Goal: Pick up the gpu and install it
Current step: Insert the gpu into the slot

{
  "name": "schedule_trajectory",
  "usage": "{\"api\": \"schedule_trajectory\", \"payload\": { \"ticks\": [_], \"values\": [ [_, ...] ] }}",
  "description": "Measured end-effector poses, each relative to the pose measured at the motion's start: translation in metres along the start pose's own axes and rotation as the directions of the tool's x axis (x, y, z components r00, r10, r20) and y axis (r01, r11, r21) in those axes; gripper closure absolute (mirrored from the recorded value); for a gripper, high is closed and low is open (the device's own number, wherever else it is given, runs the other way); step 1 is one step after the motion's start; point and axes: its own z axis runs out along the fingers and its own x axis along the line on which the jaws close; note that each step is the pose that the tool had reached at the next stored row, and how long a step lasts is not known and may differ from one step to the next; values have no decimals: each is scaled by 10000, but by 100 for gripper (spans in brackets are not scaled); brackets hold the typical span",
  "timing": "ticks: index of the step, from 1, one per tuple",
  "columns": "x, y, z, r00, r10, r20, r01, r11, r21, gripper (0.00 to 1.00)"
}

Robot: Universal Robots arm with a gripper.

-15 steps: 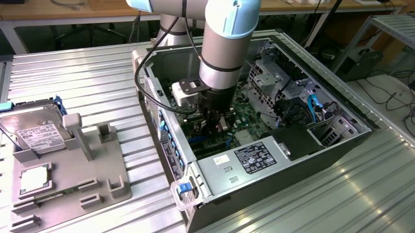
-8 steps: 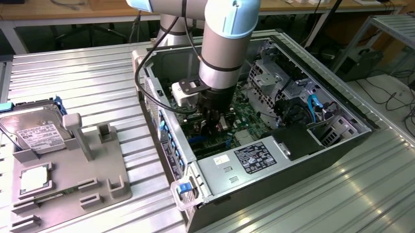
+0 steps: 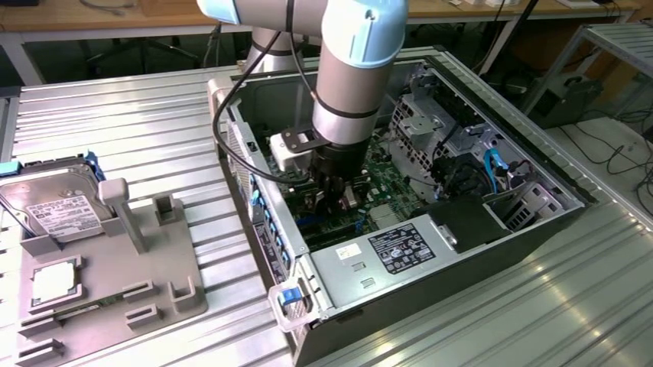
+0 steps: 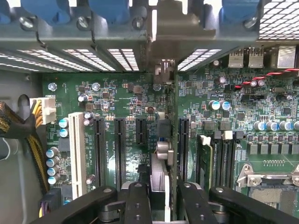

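silver arm (image 3: 342,84), pale-blue joint caps, black end effector (image 3: 340,200)

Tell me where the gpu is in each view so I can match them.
Exterior view: gpu sits low over the green motherboard.
Wrist view: gpu is seen edge-on, among the black slots.
Shared landmark: the motherboard.

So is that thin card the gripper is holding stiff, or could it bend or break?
Probably stiff: the gpu stands straight on edge in the gripper. Likely fragile: small parts jut from its face. Thin, so apt to tip if left unsupported.
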Motion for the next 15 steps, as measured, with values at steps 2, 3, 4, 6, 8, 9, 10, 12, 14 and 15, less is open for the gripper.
{"api": "schedule_trajectory", "payload": {
  "ticks": [2, 3, 4, 6, 8, 9, 10, 12, 14, 15],
  "values": [
    [0, 0, 4, 10000, 0, 11, 0, 10000, -1, 72],
    [0, 0, 4, 10000, 0, 13, 0, 10000, 0, 72],
    [0, 0, 5, 10000, 0, 13, 0, 10000, 0, 72],
    [0, 0, 5, 10000, 0, 13, 0, 10000, 0, 72],
    [0, 0, 5, 10000, 0, 14, 0, 10000, 0, 72],
    [0, 0, 5, 10000, 0, 13, 0, 10000, 0, 72],
    [0, 0, 5, 10000, 0, 13, 0, 10000, 0, 72],
    [0, 1, 26, 10000, -1, 13, 1, 10000, 1, 72],
    [3, 6, 109, 10000, -1, -6, 1, 10000, -8, 72],
    [0, 6, 143, 10000, -1, 4, 1, 10000, -7, 72]
  ]
}}
